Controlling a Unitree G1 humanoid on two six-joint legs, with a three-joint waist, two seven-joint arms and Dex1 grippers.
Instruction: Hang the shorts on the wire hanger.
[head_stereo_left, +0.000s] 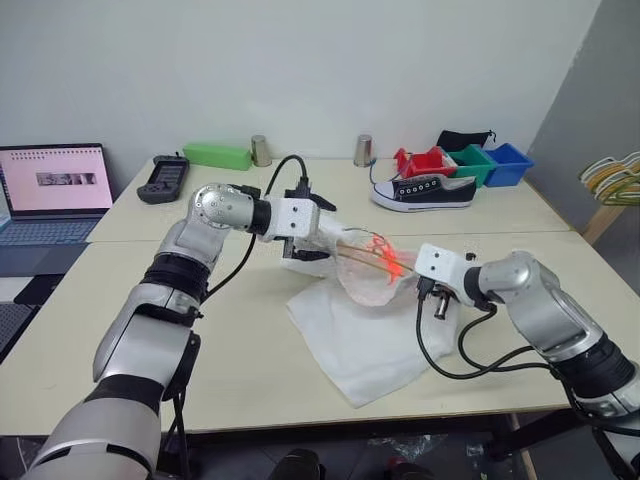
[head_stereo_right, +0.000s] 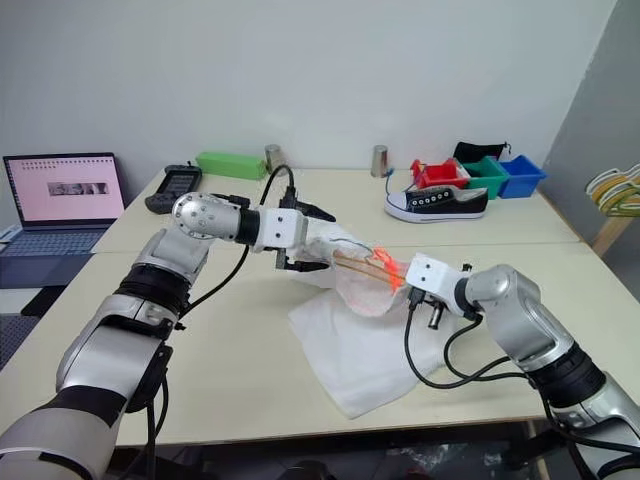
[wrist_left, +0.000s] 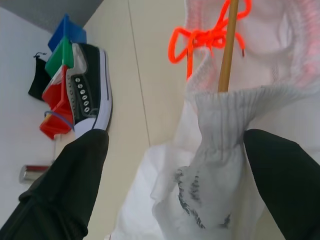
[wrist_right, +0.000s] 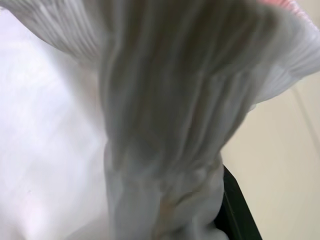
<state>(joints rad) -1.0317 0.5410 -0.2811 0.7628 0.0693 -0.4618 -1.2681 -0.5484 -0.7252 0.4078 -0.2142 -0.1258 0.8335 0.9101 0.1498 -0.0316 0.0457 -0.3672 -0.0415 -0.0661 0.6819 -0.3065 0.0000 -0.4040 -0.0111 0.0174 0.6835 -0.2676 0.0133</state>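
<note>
A: How far along is the hanging judged to be?

B: Partly done, it seems. The shorts (head_stereo_left: 360, 330) are lifted at the waistband near the middle of the counter (head_stereo_left: 250, 390), while the rest of the cloth is left lying toward the front edge. The wire hanger (wrist_left: 228, 47) is seen as a thin yellow-orange rod inside the gathered waistband, beside an orange drawstring (wrist_left: 205, 39).

A: How are the jaws set?

B: On the left gripper (wrist_left: 175, 175) the jaws are spread wide, with a bunched fold of waistband standing between the fingers (wrist_left: 75, 185) but not pinched. On the right gripper (head_stereo_right: 400, 283) the jaws are pressed together, and the waistband is pinched there, as the right wrist view suggests with cloth crowded against them.

A: What is left to do?

B: The cloth is not yet seen draped evenly over the hanger, and most of it is still carried by the counter. How much of the hanger is threaded cannot be told; its hook is hidden.

A: Anything nearby?

B: A sneaker (head_stereo_left: 424, 192) and coloured bins (head_stereo_left: 470, 163) are kept toward the far right corner, well apart.
</note>
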